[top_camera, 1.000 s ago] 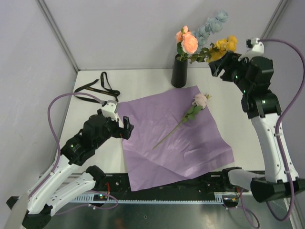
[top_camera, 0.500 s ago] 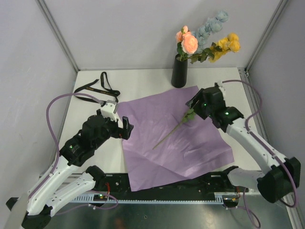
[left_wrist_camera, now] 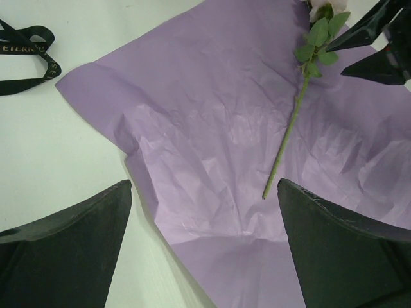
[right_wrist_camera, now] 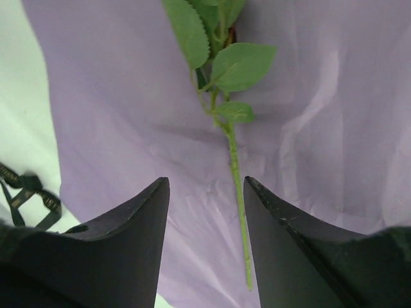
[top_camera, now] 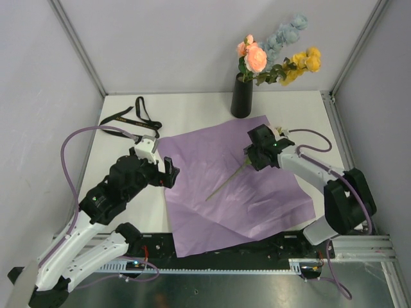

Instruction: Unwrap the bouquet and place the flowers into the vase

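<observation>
Several flowers (top_camera: 255,58), peach, pale blue and yellow, stand in the black vase (top_camera: 242,97) at the far side of the white surface (top_camera: 192,106), seen from overhead. A purple paper sheet (top_camera: 257,199) lies flat and creased in front of the vase. One loose flower (top_camera: 226,181) lies on it, stem end pointing near-left. The right fingers (top_camera: 250,156) sit low over the leafy upper part of that stem and hide most of the head. The left fingers (top_camera: 171,169) hang at the sheet's left edge, spread wide, holding nothing. A black ribbon (top_camera: 136,115) lies far left on the surface, apart from the sheet.

Left wrist view: the left fingers (left_wrist_camera: 77,244) are far apart at the bottom corners, with only paper between them. The loose flower (left_wrist_camera: 286,138) runs diagonally across the sheet. Its leaves are at top right, beside the other arm's dark fingertips. The ribbon is at top left.

Right wrist view: the right fingers (right_wrist_camera: 115,256) are partly apart with a clear gap. The green stem (right_wrist_camera: 236,173) runs through that gap, nearer the finger on the picture's right, and is not pinched. The leaves are just beyond the tips. A blurred bit of ribbon is at the left edge.
</observation>
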`<state>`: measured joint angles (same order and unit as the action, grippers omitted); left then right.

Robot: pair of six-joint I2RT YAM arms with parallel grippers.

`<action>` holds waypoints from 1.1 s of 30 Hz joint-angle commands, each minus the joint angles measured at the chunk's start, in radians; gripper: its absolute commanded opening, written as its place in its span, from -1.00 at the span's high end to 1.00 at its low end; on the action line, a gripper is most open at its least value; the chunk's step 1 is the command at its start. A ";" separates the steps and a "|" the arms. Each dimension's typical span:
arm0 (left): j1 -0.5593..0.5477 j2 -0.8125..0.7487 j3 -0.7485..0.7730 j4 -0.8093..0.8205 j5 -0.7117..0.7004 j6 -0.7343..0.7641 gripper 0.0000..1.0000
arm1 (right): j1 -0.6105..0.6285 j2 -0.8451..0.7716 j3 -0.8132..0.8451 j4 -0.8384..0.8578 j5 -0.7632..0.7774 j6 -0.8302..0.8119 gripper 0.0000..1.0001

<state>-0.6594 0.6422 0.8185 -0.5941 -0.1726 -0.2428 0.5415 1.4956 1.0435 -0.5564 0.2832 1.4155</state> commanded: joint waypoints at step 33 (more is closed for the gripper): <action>0.003 -0.026 0.014 0.012 -0.003 0.017 -0.99 | 0.000 0.364 0.177 -0.104 0.009 0.247 0.24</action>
<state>-0.6594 0.6254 0.8185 -0.5941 -0.1726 -0.2428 0.5411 1.8442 1.1854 -0.6312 0.2539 1.6245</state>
